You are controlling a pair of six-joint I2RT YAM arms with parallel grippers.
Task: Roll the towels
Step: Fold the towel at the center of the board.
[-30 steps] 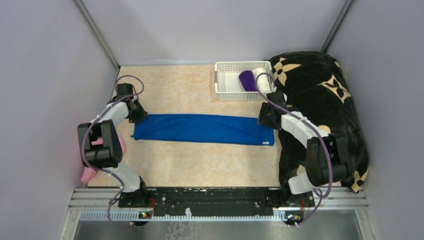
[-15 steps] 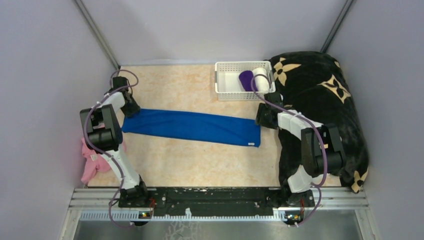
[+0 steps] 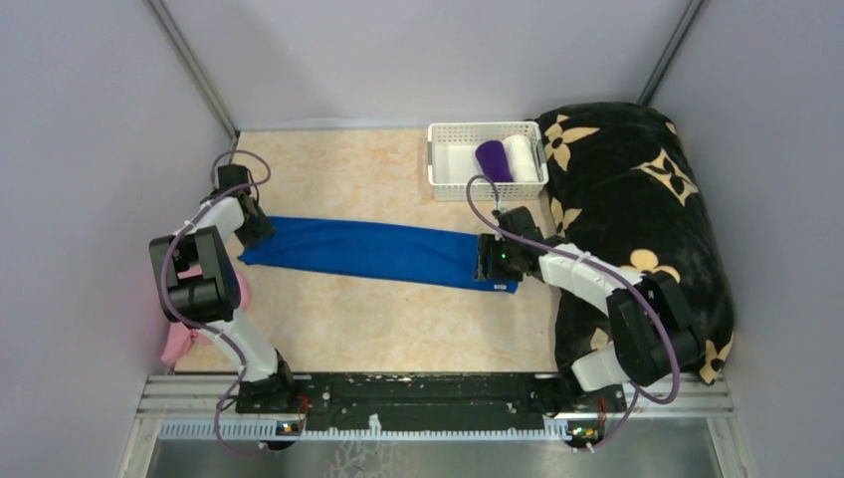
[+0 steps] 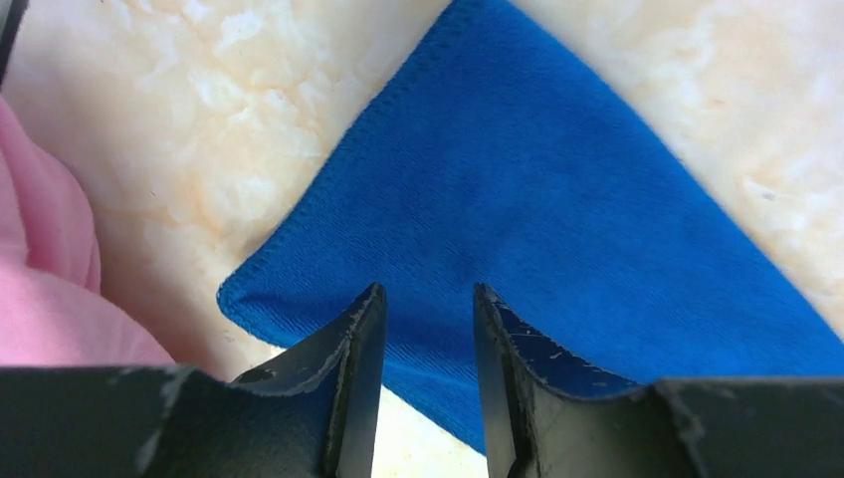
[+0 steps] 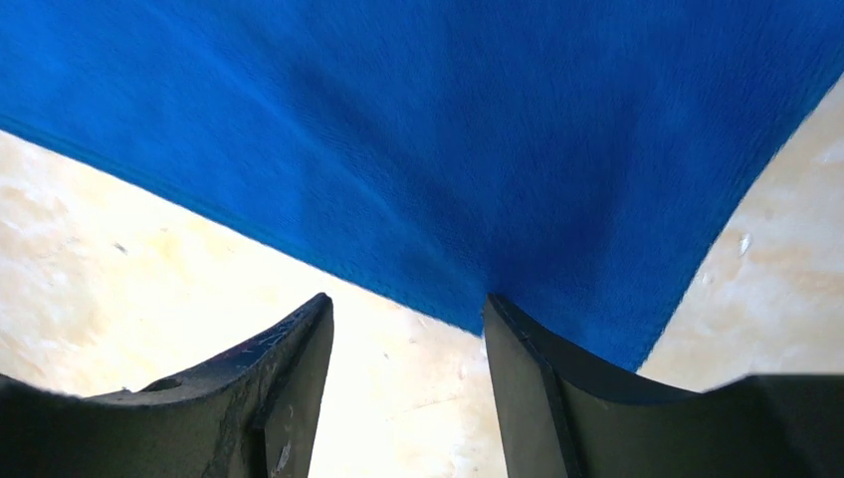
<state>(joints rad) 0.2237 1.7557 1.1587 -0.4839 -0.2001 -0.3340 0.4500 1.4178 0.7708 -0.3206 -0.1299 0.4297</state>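
The bright blue towel [image 3: 378, 253] lies flat and stretched out across the table, left to right. My left gripper [image 3: 253, 230] hovers over the towel's left end; in the left wrist view its jaws [image 4: 428, 291] stand apart above the blue towel [image 4: 518, 199] with nothing pinched. My right gripper [image 3: 492, 262] is at the right end; its open jaws [image 5: 406, 299] straddle the near edge of the blue towel [image 5: 448, 129], and one fingertip [image 5: 498, 314] meets that edge. The purple towel [image 3: 493, 159] and the cream-white towel [image 3: 520, 157] sit rolled in a basket.
The white basket [image 3: 434, 164] stands at the back, right of centre. A big black flowered blanket [image 3: 647, 219] fills the right side, close behind my right arm. A pink cloth [image 3: 179, 339], pink cloth [image 4: 40, 299], lies at the table's left edge. Grey walls enclose the table.
The blue towel has slid to the left. My left gripper moved left and back with its end. My right gripper swung left from beside the blanket onto the towel's right end.
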